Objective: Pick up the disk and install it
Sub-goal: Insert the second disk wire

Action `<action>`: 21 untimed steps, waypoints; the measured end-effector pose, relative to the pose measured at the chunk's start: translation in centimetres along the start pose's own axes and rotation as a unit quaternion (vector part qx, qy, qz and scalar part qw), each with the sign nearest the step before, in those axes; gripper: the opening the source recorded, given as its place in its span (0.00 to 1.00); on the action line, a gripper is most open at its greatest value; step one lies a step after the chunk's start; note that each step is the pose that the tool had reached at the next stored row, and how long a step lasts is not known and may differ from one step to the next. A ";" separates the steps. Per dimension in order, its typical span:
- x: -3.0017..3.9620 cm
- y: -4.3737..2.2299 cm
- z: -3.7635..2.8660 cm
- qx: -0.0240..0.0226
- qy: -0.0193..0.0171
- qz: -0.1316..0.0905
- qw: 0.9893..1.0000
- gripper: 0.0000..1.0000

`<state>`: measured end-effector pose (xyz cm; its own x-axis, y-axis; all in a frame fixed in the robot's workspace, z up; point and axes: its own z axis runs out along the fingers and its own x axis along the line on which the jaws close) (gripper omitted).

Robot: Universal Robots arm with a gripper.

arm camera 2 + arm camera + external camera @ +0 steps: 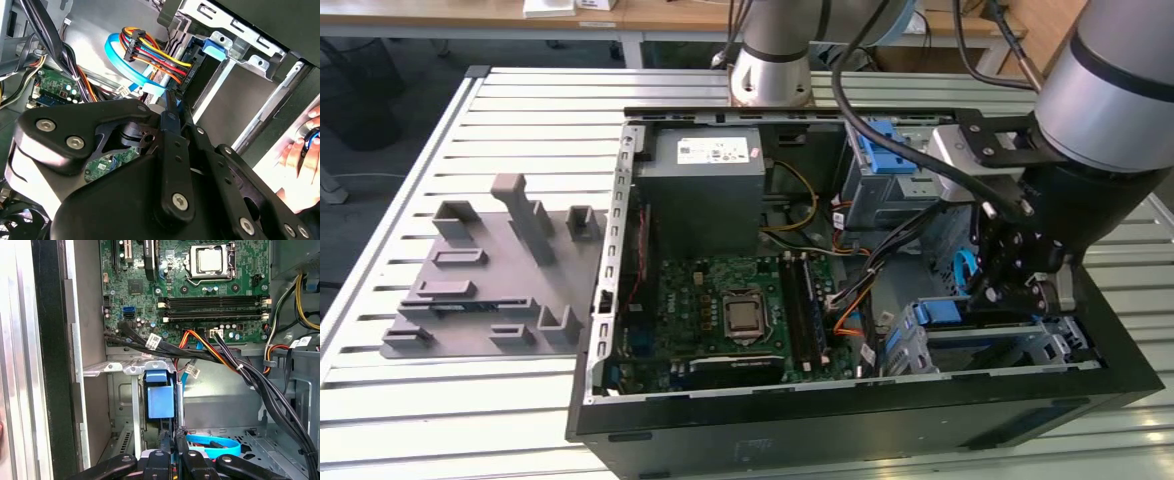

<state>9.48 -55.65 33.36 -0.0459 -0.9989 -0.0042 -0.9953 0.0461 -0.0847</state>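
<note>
The disk (160,397) stands on edge inside the drive cage at the front corner of the open computer case, on the exterior view's right. Its blue plastic bracket (941,312) faces out of the cage. My gripper (173,437) is down inside the case right at the disk's outer end. Its two black fingers (164,445) are slightly apart near the edge of the blue bracket. In the second wrist view the gripper (171,107) points at the cage, beside a plug of coloured wires (160,57) and a blue flat cable (125,62).
The grey power-supply box (700,175) and the green motherboard (720,310) fill the case's middle. Black cable bundles (240,370) cross close to the cage. A second cage with a blue latch (887,150) sits further back. A grey fixture plate (480,280) lies on the exterior view's left. A person's hand (300,150) is outside the case.
</note>
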 end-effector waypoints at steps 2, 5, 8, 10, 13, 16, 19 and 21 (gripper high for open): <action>0.02 0.00 0.04 0.000 0.000 0.000 1.000 0.16; 0.06 0.00 0.15 0.000 0.000 0.000 1.000 0.16; 0.09 0.01 0.27 0.000 0.000 0.000 1.000 0.16; 0.12 0.02 0.37 0.000 0.000 0.000 1.000 0.16; 0.15 0.02 0.53 0.000 0.000 0.000 1.000 0.16; 0.16 0.02 0.57 0.000 0.000 0.000 1.000 0.16; 0.16 0.02 0.61 0.000 0.000 0.000 1.000 0.17; 0.16 0.02 0.62 0.000 0.000 0.000 1.000 0.23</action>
<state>9.50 -55.81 32.74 -0.0459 -0.9989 -0.0045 -0.9953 0.0461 -0.0847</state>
